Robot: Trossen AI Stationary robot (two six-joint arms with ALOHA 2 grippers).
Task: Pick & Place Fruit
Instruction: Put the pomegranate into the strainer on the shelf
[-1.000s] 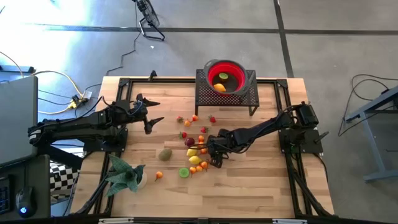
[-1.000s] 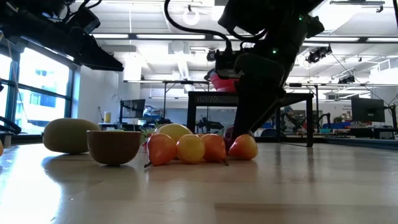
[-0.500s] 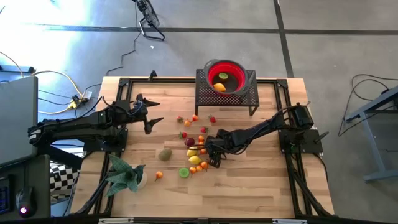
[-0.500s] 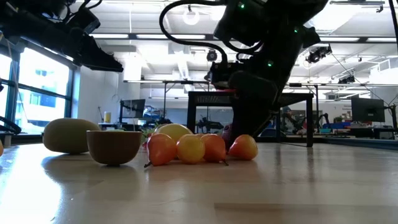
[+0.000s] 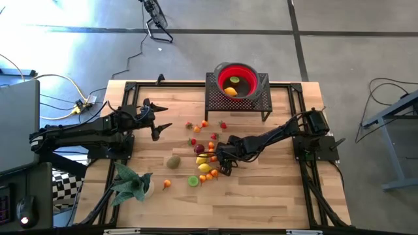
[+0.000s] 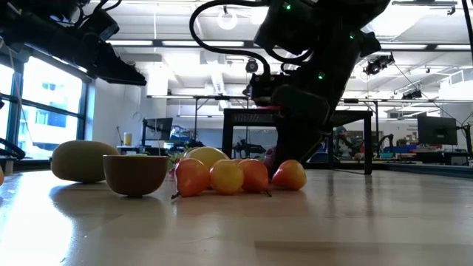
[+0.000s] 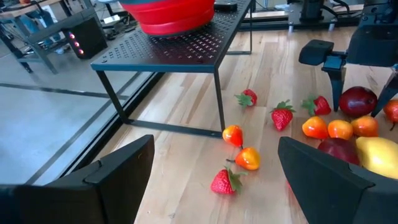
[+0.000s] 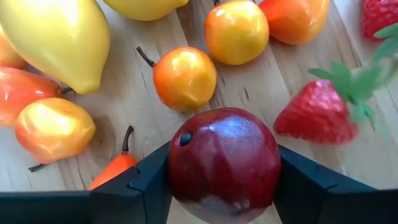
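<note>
Now we have the right gripper (image 5: 219, 162) down in the fruit cluster well in front of the rack (image 5: 238, 96), and its wrist view shows a dark-red plum (image 8: 224, 163) sitting squarely between the two fingers (image 8: 146, 183). The jaws stand wide, flanking the plum on both sides; the pads look to be at or nearly touching its skin, but we cannot say the grip is firm yet, and the plum appears not yet lifted off the table (image 5: 274, 189). The plum is near round, so no long axis constrains the pinch; what matters is that it lies centred in the gap, with a strawberry (image 8: 320, 115) just beside it on one side and small oranges (image 8: 184, 77) just beyond it. We judge the coming move to be closing and lifting toward the red bowl (image 5: 236, 80) on the rack.

Our left gripper (image 5: 159, 123) waits, jaws wide apart and empty, well off to the left of the rack.
</note>
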